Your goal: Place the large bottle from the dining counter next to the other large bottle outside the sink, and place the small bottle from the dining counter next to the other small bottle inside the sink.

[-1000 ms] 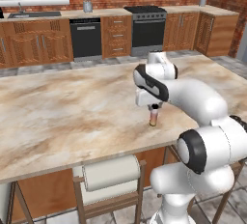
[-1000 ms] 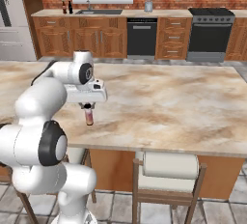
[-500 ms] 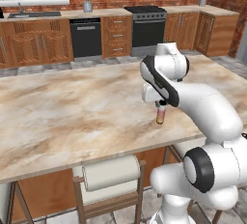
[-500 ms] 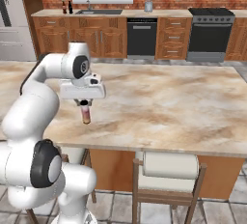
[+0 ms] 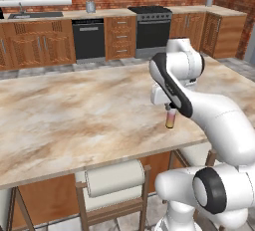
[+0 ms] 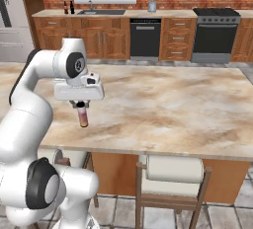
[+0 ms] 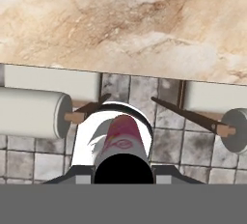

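While drawing back toward base and rising since a second ago, pincer (image 6: 82, 105) pinching small bottle (image 6: 83, 118) by its cap; lifted clear of surface (image 6: 163, 104), near edge; sink trip pending.

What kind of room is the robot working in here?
A rendered home kitchen, most likely: a black oven range set among brown wooden cabinets, a steel sink under a window, and a marble-patterned dining counter with stools.
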### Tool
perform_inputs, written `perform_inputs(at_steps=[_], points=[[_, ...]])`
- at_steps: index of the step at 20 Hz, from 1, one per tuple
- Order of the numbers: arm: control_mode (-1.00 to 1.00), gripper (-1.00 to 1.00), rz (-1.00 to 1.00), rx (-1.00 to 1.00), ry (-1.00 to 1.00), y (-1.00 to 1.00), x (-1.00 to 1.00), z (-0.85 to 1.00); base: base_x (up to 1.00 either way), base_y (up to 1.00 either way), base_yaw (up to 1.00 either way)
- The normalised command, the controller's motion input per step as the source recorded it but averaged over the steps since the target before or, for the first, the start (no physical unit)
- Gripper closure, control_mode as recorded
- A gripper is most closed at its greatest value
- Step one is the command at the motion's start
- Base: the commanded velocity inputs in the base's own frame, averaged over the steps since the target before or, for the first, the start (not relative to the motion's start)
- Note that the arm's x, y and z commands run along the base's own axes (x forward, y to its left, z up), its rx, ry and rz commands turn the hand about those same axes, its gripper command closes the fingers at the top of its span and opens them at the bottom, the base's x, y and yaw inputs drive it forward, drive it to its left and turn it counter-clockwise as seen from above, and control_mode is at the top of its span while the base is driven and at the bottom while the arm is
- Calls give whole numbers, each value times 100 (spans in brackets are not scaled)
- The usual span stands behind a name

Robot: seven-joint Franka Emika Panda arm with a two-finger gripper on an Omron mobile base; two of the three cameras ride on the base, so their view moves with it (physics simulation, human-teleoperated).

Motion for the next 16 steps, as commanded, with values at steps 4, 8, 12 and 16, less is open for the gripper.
perform_inputs(at_steps=[4,8,12,16], points=[[-100,100,0,0,0,0,0,0,0,0,0],[100,100,0,0,0,0,0,0,0,0,0],[100,100,0,0,0,0,0,0,-19,-1,0],[100,100,0,0,0,0,0,0,-54,-28,-8]])
